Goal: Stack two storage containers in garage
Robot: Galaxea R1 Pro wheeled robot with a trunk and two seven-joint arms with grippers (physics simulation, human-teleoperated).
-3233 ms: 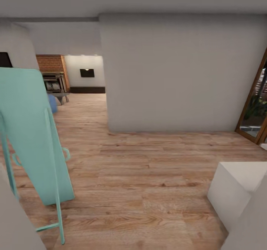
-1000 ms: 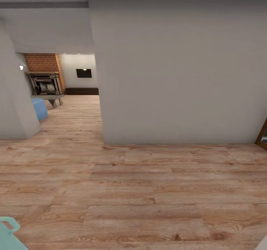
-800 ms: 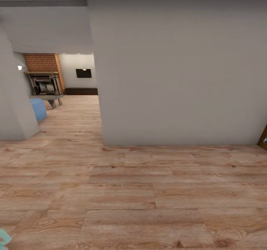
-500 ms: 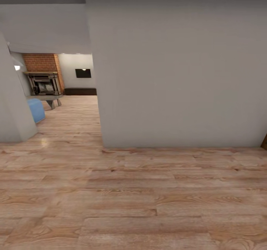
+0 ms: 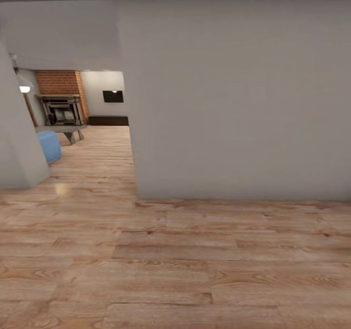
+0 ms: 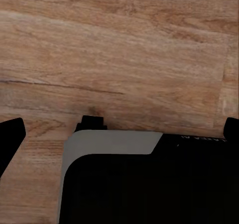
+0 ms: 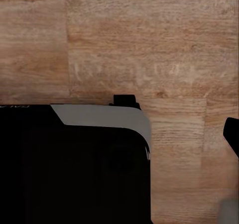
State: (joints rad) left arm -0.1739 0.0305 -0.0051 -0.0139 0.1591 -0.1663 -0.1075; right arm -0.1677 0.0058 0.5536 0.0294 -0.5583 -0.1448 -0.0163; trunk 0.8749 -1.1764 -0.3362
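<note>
The two storage containers are out of view, and so are the garage and its floor. The living room point(image 5: 85, 124) shows through an opening at the far left, with a brick fireplace point(image 5: 61, 105) and the end of a light blue sofa point(image 5: 48, 145). In the left wrist view my left gripper point(image 6: 119, 132) is open and empty, its black fingertips point(image 6: 10, 140) at the picture's two sides, over wood planks. In the right wrist view my right gripper point(image 7: 119, 134) looks open and empty; one fingertip point(image 7: 232, 134) shows at the edge.
A broad grey wall block point(image 5: 234, 99) stands straight ahead, its corner beside the opening. A second grey wall corner point(image 5: 17, 158) flanks the opening on the left. Light wood planks point(image 5: 175, 260) run from me to both walls. My own dark base point(image 6: 149, 184) lies under both wrists.
The whole head view has shifted as I rolled forward: the teal board at the lower left, the white box and the door frame at the right have slid out of the picture.
</note>
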